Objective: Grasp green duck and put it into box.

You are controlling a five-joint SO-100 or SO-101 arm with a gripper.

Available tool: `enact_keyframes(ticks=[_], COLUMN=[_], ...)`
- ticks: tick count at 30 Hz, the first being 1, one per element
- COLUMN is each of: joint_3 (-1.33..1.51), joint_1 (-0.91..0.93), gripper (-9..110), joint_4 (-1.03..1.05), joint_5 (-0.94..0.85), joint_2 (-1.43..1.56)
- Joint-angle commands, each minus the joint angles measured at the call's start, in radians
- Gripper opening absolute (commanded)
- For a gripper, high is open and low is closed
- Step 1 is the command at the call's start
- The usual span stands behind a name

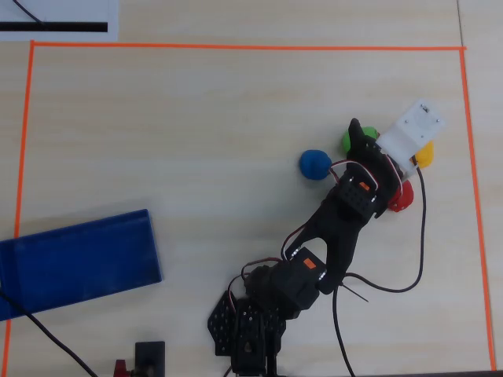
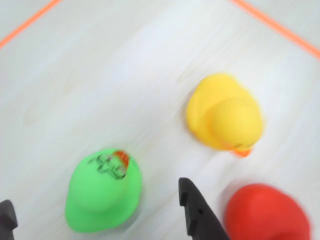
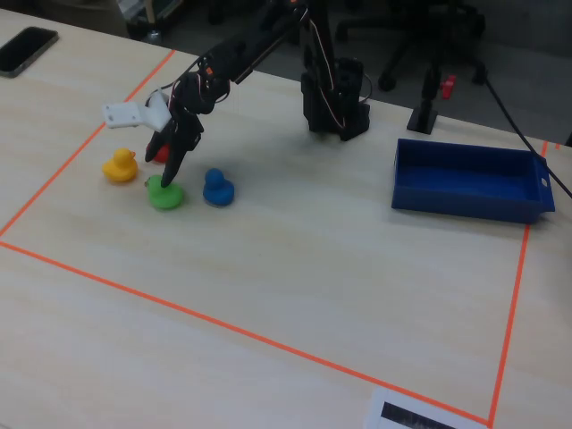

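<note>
The green duck (image 2: 103,192) sits on the table between my open gripper's (image 2: 95,195) two black fingers, one finger (image 2: 196,210) to its right and one at the left edge. Neither finger touches it. In the overhead view the gripper (image 1: 357,135) covers part of the green duck (image 1: 346,141). In the fixed view the gripper (image 3: 172,172) points down onto the green duck (image 3: 164,195). The blue box (image 1: 75,263) lies far off at the lower left of the overhead view, and it also shows in the fixed view (image 3: 469,180).
A yellow duck (image 2: 225,117) and a red duck (image 2: 265,212) stand close to the right of the green one. A blue duck (image 1: 315,163) stands to its left in the overhead view. Orange tape (image 1: 236,46) borders the work area. A phone (image 3: 27,49) lies at the far corner.
</note>
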Motion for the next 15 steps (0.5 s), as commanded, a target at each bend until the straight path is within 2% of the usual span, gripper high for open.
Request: enact_keyframes(ticks=[1, 15], joint_3=[-0.002, -0.072], joint_1=[-0.034, -0.055], gripper=[44, 44], joint_4=[-0.029, -0.031], joint_5=[0.029, 0.067], joint_2=[-0.005, -0.086])
